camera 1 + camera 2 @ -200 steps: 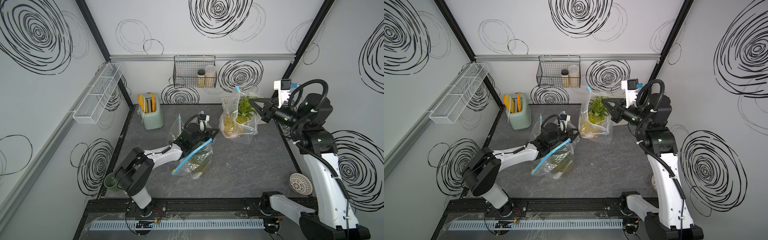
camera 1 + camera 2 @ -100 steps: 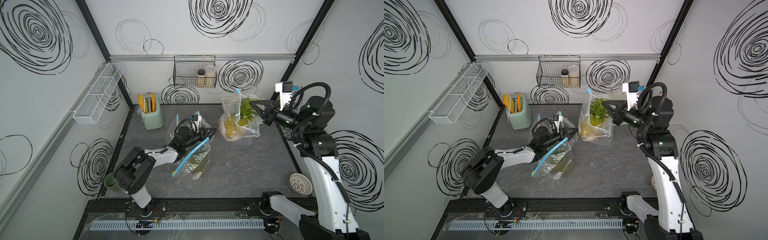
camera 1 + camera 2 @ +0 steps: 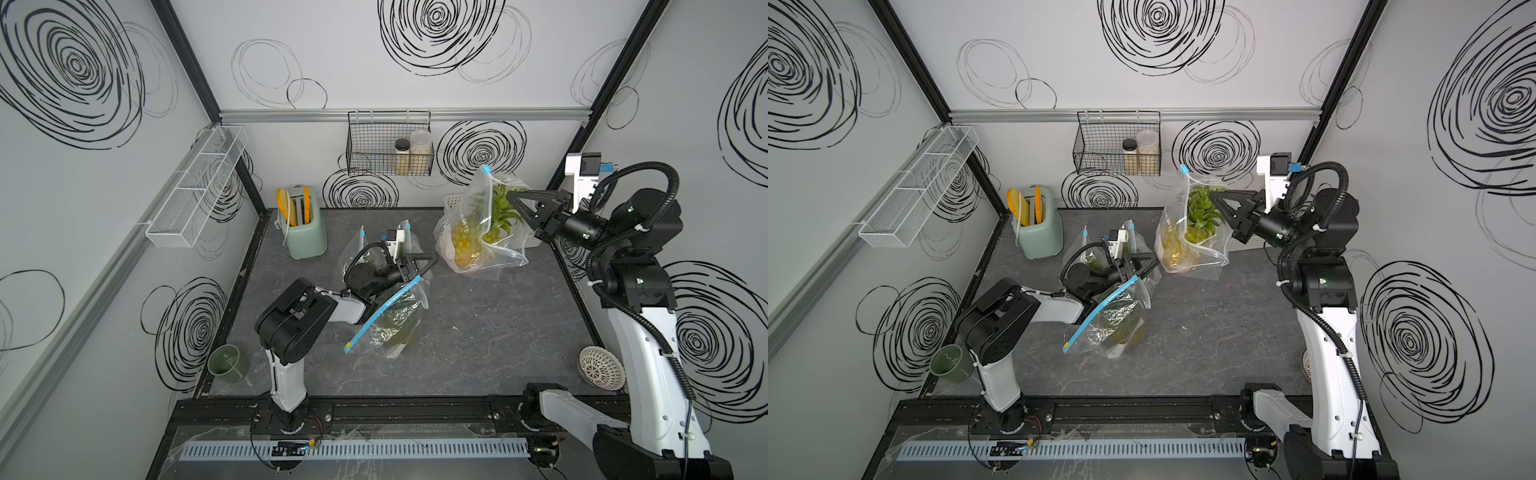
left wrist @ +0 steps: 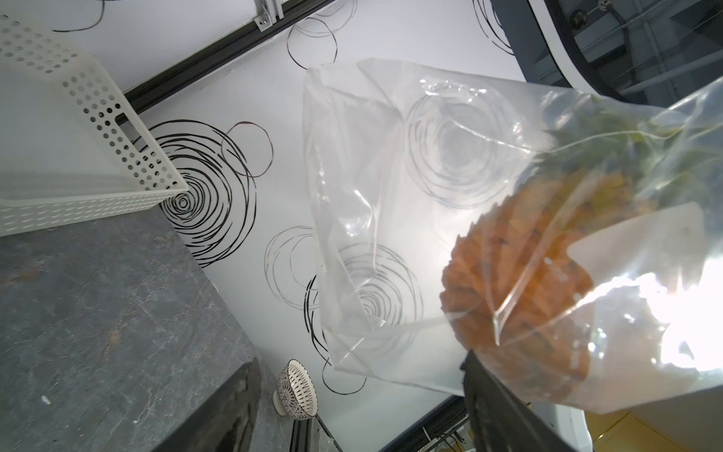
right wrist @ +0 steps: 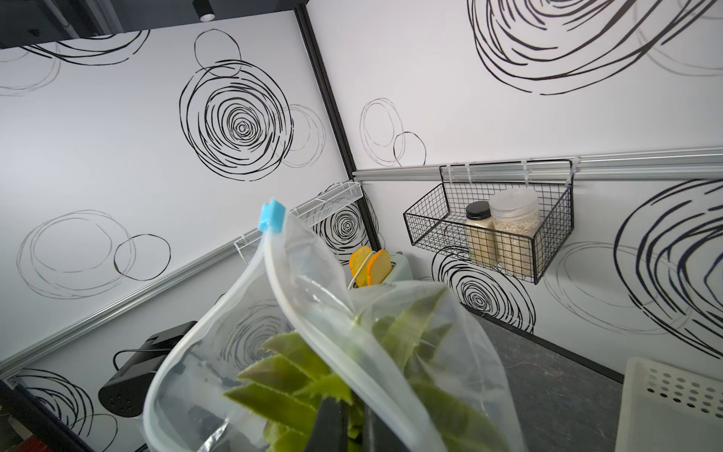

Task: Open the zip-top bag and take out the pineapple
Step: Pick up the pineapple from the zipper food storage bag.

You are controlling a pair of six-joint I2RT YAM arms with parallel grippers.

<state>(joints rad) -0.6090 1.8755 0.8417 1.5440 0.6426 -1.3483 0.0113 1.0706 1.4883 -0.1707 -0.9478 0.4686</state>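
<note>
At 7 o'clock, on the near corner of the dark grey stone-look counter (image 3: 478,340), stands a dull green round cup (image 3: 227,362). At 4 o'clock, by the edge, sits a white bowl with a dark dotted pattern (image 3: 601,368).

Near the centre lies a crumpled clear plastic bag with a blue zip strip (image 3: 395,320), with something greenish inside. The left arm reaches across it. The left tool (image 3: 432,259) points toward 2 o'clock with its jaws spread wide and nothing between them.

At 2 o'clock the clear zip-top bag (image 3: 498,253) hangs upright, its mouth gaping and its blue slider (image 3: 486,169) at the top end of the rim. Whether its bottom rests on the counter I cannot tell. The yellow pineapple with green leaves (image 3: 465,241) is inside it, crown toward the mouth. The right tool (image 3: 513,195), pressed together, pinches the bag's film beside the leaves.

Behind the bag is a white perforated plastic basket (image 3: 453,203). At 11 o'clock stands a mint-green toaster holding yellow slices (image 3: 305,232). At 12 o'clock a black wire basket (image 3: 370,153) hangs on the back wall with two jars (image 3: 411,153) inside.
</note>
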